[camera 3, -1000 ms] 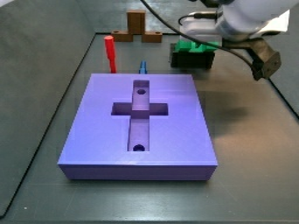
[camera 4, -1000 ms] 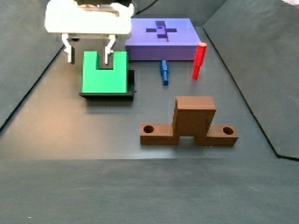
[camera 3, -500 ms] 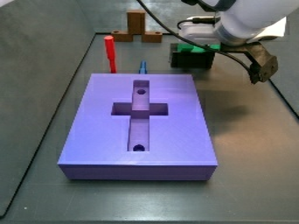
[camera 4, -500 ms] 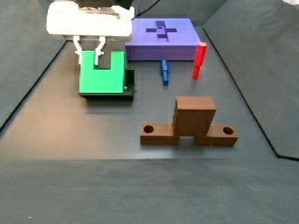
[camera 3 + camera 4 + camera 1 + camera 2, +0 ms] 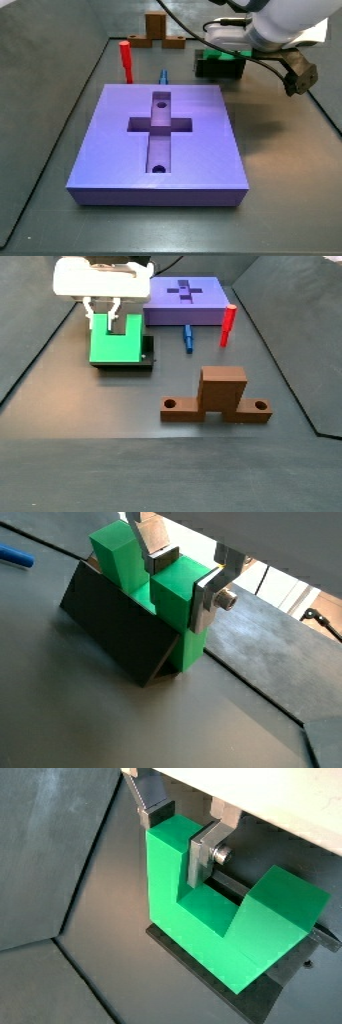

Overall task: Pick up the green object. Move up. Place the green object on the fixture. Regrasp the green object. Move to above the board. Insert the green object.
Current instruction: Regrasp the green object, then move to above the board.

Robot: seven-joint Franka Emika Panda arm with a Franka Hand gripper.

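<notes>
The green object [image 5: 116, 348] is a bright green U-shaped piece that stands on the dark fixture [image 5: 146, 360], at the far right beyond the board in a side view [image 5: 222, 58]. My gripper [image 5: 107, 318] reaches down from above, with its silver fingers on either side of one upright arm of the green object [image 5: 167, 607]. Both wrist views show the pads pressed against that arm, and the gripper [image 5: 185, 584] [image 5: 178, 836] is shut on it. The fixture [image 5: 114, 627] shows under the piece. The purple board [image 5: 201, 150] [image 5: 167, 313] lies flat with its cross recess empty.
A red peg [image 5: 126, 60] [image 5: 227, 324] stands by the board's edge, and a blue peg [image 5: 160, 75] [image 5: 190, 336] lies next to it. A brown T-shaped stand [image 5: 163, 35] [image 5: 218, 396] stands on the floor away from the fixture.
A second ago the fingers stood wider apart around the green arm. They have closed in on it. The arm and the green object have shifted only slightly since.
</notes>
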